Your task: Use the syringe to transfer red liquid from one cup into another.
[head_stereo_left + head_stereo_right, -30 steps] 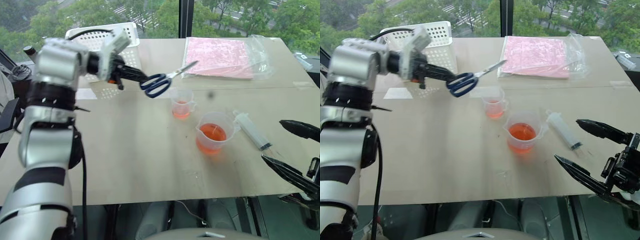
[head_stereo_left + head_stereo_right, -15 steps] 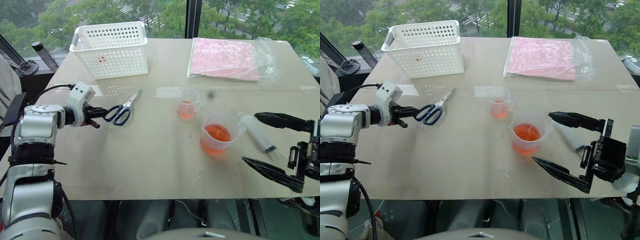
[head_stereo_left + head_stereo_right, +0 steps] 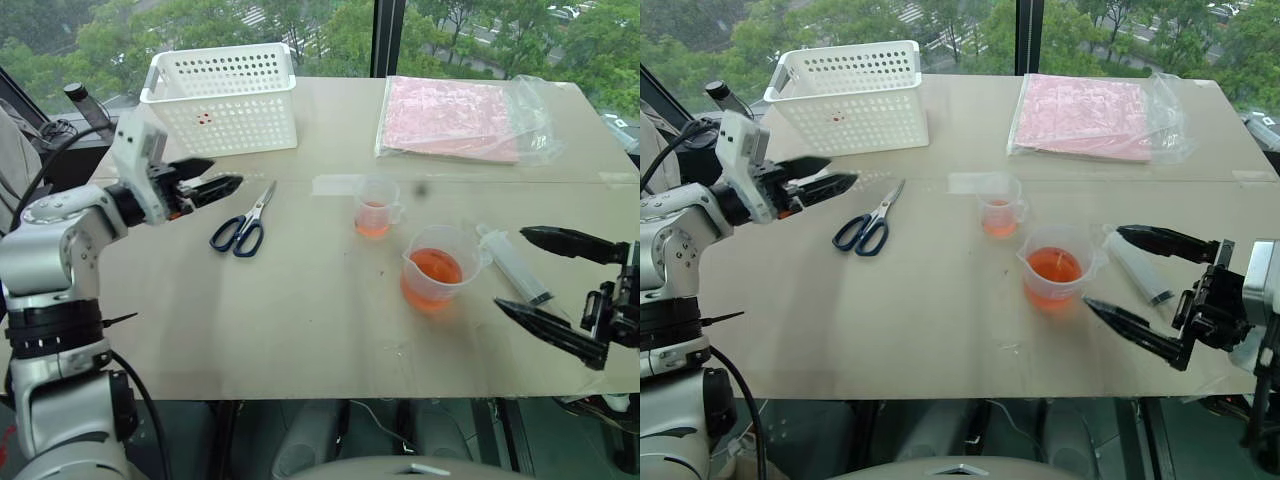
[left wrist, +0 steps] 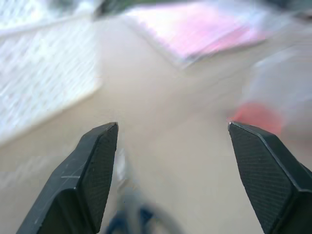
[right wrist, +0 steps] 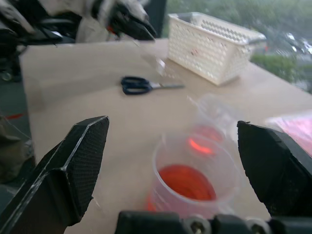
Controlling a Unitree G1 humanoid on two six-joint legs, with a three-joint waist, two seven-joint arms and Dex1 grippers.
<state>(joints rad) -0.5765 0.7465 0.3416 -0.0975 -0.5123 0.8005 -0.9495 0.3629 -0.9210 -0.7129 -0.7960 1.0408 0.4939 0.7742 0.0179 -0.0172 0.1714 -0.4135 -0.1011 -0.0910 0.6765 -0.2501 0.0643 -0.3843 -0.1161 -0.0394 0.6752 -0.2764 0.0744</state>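
The syringe (image 3: 510,263) lies flat on the table just right of the larger spouted beaker (image 3: 434,270), which holds red liquid (image 3: 432,266). The small cup (image 3: 375,206), with a little red liquid, stands behind and left of the beaker. My right gripper (image 3: 510,268) is open and level at the right edge, its fingers spread on either side of the syringe's near end without touching it. In the right wrist view the beaker (image 5: 187,180) sits between its fingers (image 5: 73,161). My left gripper (image 3: 225,171) hovers open and empty at the far left.
Blue-handled scissors (image 3: 240,226) lie on the table below and right of the left gripper. A white perforated basket (image 3: 222,95) stands at the back left. A pink sheet in a clear bag (image 3: 455,115) lies at the back right.
My left gripper lowered the scissors to the table, let go and opened, then rose back toward the basket. The right gripper shifted a little, still open.
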